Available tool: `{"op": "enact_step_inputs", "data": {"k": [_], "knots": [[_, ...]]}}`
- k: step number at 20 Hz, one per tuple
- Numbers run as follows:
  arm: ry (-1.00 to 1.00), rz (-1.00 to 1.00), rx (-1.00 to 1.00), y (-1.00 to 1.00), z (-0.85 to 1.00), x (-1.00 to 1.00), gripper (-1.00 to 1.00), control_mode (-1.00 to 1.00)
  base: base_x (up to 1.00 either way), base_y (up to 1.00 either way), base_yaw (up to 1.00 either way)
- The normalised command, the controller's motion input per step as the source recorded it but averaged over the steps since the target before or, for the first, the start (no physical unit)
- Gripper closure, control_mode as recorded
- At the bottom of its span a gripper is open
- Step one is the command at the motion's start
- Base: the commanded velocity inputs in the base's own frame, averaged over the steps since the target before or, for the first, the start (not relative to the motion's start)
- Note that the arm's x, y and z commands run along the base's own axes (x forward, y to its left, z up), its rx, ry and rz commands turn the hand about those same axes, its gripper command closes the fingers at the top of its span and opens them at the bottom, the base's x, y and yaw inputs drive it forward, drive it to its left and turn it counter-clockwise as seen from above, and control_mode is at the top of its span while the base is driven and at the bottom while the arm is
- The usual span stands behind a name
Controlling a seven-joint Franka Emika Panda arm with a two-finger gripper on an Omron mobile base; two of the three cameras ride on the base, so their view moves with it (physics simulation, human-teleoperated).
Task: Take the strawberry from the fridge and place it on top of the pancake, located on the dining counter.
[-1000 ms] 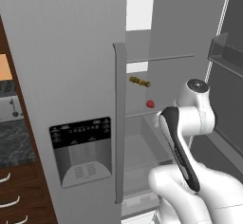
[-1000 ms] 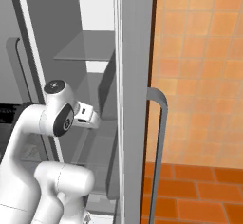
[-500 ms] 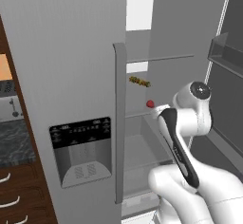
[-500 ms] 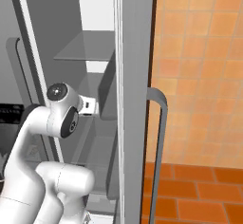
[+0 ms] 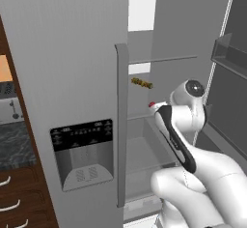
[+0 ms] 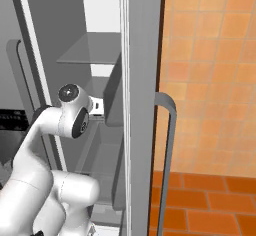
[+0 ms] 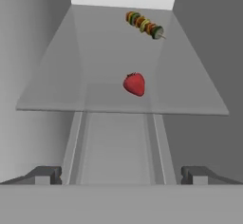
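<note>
Red strawberry (image 7: 134, 84) is sitting on the fridge (image 5: 72, 77) shelf (image 7: 118, 66); the released tool (image 7: 121, 174) is facing it, lining up for a grasp.

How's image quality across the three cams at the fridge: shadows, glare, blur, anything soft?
Hand view: evenly lit, no glare on the translucent grey glass shelf; the small red strawberry throws hardly any shadow and has crisp edges, and the multicoloured skewer behind it is slightly soft. Left base view: flat rendered light, the tall grey fridge door without highlights. Right base view: sharp, the orange tiled wall uniformly bright.
</note>
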Motion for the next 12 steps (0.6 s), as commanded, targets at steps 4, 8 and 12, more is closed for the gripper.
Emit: {"op": "enact_step_inputs", "data": {"k": [4, 8, 12], "knots": [[0.07, 0.0, 0.0, -0.01, 0.0, 0.65, -1.0, -1.0, 0.0, 0.0, 0.0], [0.1, 0.0, 0.0, -0.18, -0.14, 0.61, -1.0, -1.0, 0.0, 0.0, 0.0], [0.1, 0.0, 0.0, -0.11, -0.14, 0.59, -1.0, -1.0, 0.0, 0.0, 0.0]]}}
